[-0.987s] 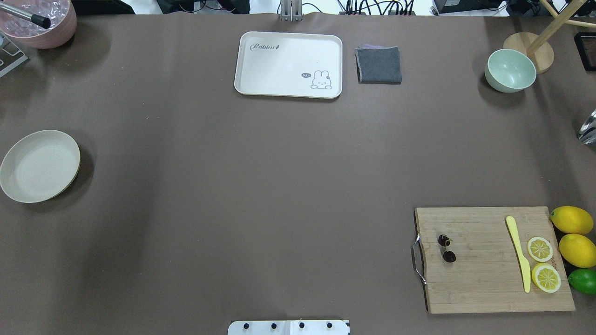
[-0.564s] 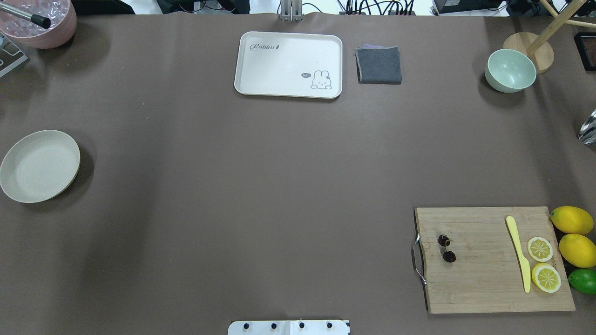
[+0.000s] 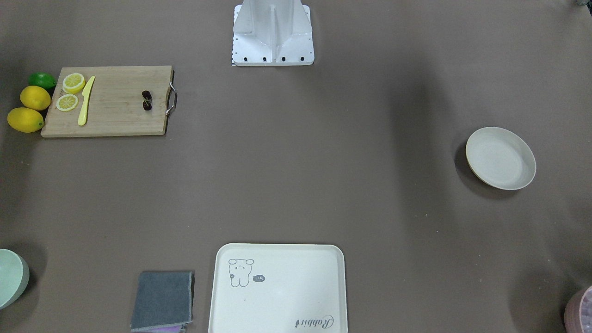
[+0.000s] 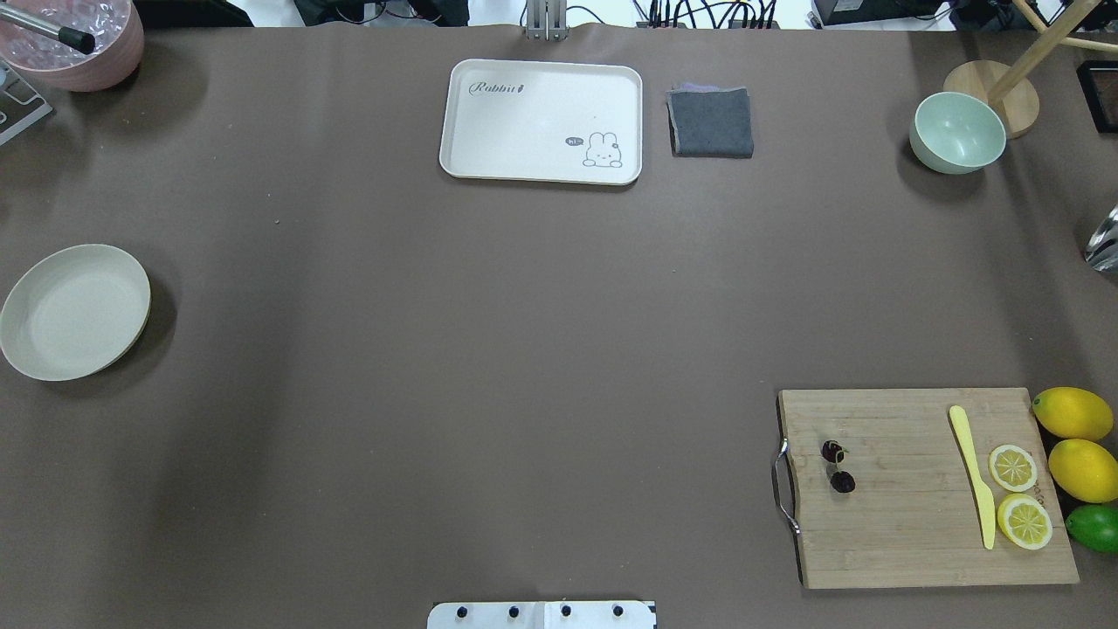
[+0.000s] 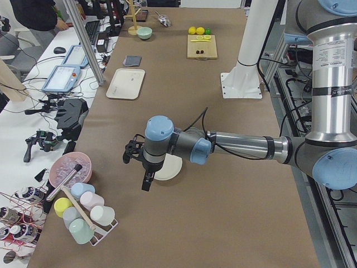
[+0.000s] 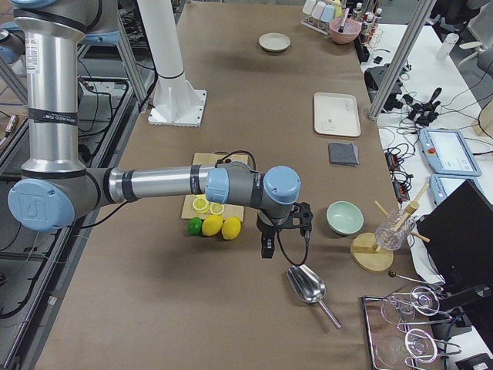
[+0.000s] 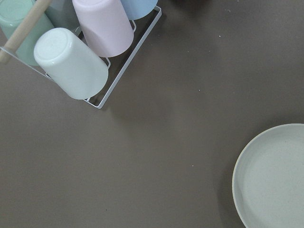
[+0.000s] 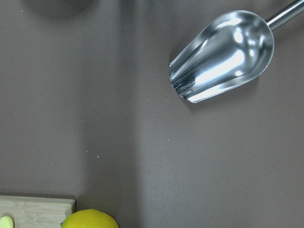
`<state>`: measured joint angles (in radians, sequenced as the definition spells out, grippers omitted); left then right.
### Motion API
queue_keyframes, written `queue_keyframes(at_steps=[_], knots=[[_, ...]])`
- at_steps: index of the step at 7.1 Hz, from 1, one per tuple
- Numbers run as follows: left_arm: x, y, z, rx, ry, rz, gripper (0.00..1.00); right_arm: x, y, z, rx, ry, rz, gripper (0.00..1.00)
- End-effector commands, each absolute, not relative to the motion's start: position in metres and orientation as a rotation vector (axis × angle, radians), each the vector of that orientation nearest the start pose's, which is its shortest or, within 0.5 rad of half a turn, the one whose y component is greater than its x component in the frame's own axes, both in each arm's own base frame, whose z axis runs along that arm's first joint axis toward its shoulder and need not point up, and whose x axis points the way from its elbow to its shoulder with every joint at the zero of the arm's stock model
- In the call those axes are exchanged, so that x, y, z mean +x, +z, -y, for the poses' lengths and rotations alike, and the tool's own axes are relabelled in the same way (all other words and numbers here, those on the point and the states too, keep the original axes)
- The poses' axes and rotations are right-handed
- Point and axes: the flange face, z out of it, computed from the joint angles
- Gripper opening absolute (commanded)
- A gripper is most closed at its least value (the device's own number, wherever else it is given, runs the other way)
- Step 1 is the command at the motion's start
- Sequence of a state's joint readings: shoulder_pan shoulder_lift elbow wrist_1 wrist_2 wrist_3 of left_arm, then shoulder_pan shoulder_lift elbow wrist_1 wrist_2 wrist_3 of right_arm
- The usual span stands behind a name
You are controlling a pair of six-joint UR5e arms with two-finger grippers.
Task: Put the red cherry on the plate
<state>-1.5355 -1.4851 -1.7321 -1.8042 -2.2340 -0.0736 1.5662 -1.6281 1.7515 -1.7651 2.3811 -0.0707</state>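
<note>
While the red cherry point(image 4: 837, 466) lies on the cutting board point(image 4: 900, 533), at its end away from the right claw point(image 6: 269, 245) and past the lemons point(image 4: 1072, 413), the plate point(image 4: 74, 312) sits on the tabletop point(image 4: 524, 349) just beside the left claw point(image 5: 142, 174), well apart from the cherry. Both claws are spread wide open.

The pair of tiny, dark maroon, round red cherries point(image 4: 842, 481) lies on the wooden cutting board point(image 4: 917, 515), joined by a thin stem, one fruit just beyond the other, close to the board's metal handle point(image 4: 783, 489). Well apart, over on the opposite side of the brown desk point(image 4: 524, 349), sits the round, shallow, cream-white plate point(image 4: 75, 312), upright on its base, raised rim all round, nothing in it.
</note>
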Motion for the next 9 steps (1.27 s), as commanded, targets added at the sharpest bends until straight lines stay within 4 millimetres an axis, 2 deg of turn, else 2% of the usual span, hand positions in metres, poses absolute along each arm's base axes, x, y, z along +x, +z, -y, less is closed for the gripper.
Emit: queue_keyframes(at_steps=[1, 3, 4, 6, 9], knots=[[-0.055, 0.602, 0.477, 0.259, 0.065, -0.672, 0.98, 0.059, 0.614, 0.459, -0.041, -0.043, 0.816, 1.00], [-0.055, 0.601, 0.479, 0.262, 0.066, -0.671, 0.98, 0.060, 0.612, 0.461, -0.037, -0.043, 0.804, 1.00], [-0.055, 0.601, 0.479, 0.262, 0.066, -0.669, 0.98, 0.060, 0.607, 0.466, -0.027, -0.046, 0.803, 1.00], [-0.056, 0.603, 0.475, 0.259, 0.064, -0.669, 0.98, 0.058, 0.592, 0.462, -0.001, -0.058, 0.815, 1.00], [-0.055, 0.606, 0.477, 0.253, 0.064, -0.669, 0.98, 0.059, 0.598, 0.461, -0.011, -0.056, 0.802, 1.00]])
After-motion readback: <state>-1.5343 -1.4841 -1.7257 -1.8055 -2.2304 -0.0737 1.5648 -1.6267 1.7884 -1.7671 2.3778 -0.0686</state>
